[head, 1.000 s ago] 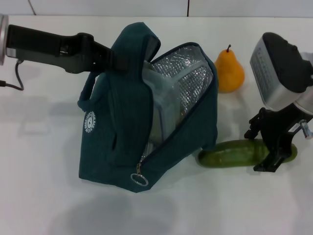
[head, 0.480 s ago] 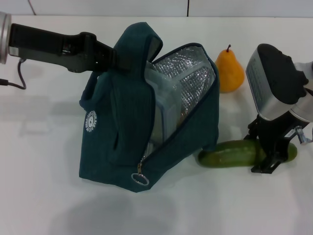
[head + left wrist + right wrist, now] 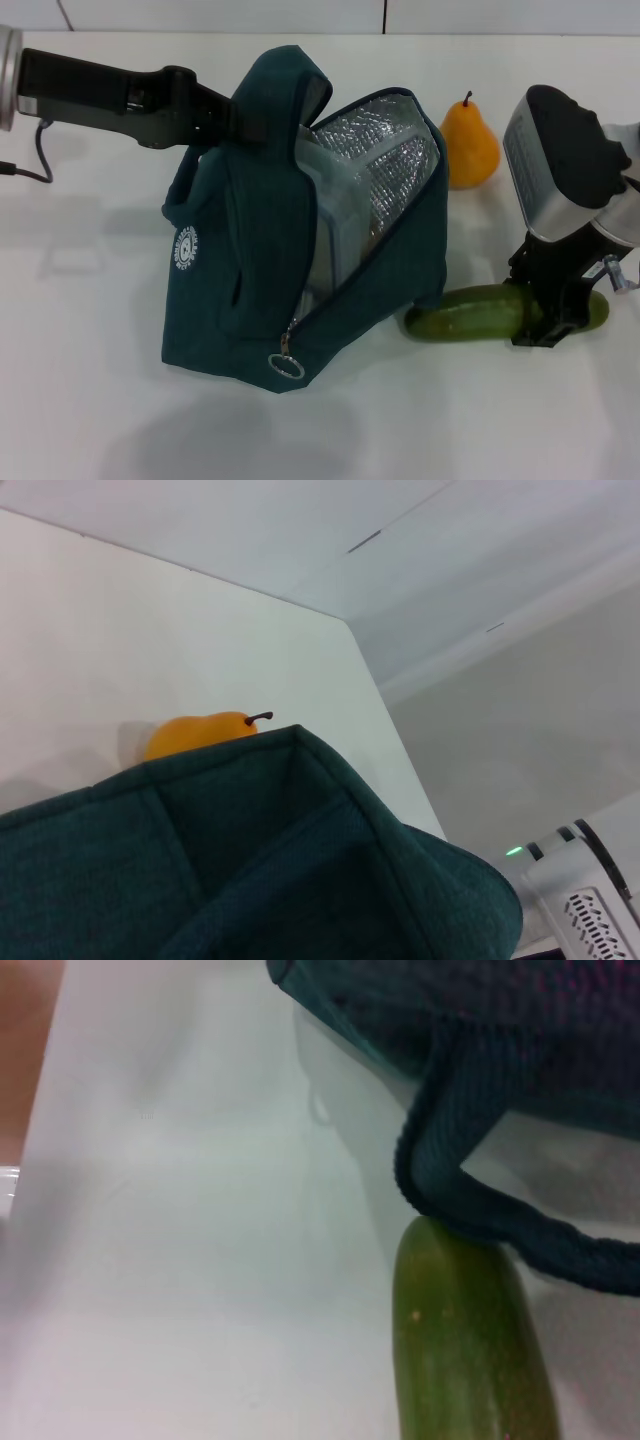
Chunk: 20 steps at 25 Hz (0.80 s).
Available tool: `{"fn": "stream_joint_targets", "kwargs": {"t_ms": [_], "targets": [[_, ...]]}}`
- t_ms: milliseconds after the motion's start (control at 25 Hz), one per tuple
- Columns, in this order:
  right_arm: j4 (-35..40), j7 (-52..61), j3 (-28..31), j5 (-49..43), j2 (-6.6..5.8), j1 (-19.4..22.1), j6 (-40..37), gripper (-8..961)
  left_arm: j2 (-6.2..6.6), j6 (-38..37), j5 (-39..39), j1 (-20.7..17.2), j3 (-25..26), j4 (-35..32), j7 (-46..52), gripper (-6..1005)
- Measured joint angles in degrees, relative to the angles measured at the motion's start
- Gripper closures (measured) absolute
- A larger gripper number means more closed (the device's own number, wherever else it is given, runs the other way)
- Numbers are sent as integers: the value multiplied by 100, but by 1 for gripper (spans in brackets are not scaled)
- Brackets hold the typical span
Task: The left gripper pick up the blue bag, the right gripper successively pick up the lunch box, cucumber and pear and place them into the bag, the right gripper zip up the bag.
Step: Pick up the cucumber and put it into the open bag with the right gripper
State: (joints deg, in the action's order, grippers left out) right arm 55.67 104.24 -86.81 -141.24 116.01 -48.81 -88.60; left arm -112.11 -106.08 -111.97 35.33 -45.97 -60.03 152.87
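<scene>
One bag (image 3: 250,250), held up by the left gripper (image 3: 228,118), jaws clamped on its handle; one lunch box (image 3: 335,200) inside. Right gripper (image 3: 553,318) straddles the one cucumber (image 3: 470,312) on the tabletop (image 3: 90,400), jaws around it, grip unclear. One pear (image 3: 469,145) far right.

head view high overhead, wrist views close, sharing blue bag (image 3: 290,220)

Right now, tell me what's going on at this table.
The left gripper holds the blue bag up by its top, mouth open, with the lunch box already inside against the foil lining. The right gripper is down over the cucumber, which lies on the table beside the bag. The pear waits behind, not yet packed.
</scene>
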Motion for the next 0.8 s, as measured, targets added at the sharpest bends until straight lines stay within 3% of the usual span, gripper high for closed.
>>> {"fn": "stream_joint_targets", "kwargs": {"t_ms": [240,480,640,680,760,800], "targets": [[516,4,216,292,-28,3,-963,376,11,0,0,-13,0,0,0,956],[858,4,1004,1110,-46,-146,-2755,373,14,0,-8,16,-5,0,18,956],[850,-5,1476,1790,-51,-178,-3305,371,13,6,-9,37,-8,6,17,956],[820,-36,1930,2378,-105,-104,-3416,370,12,7,-9,39,-8,8,17,956],[809,-55,2119,2584,-141,-51,-3424,369,11,9,-10,42,-9,10,16,956],[721,-133,2620,3030,-227,105,-3406,368,10,9,-10,43,-9,10,15,956]]}}
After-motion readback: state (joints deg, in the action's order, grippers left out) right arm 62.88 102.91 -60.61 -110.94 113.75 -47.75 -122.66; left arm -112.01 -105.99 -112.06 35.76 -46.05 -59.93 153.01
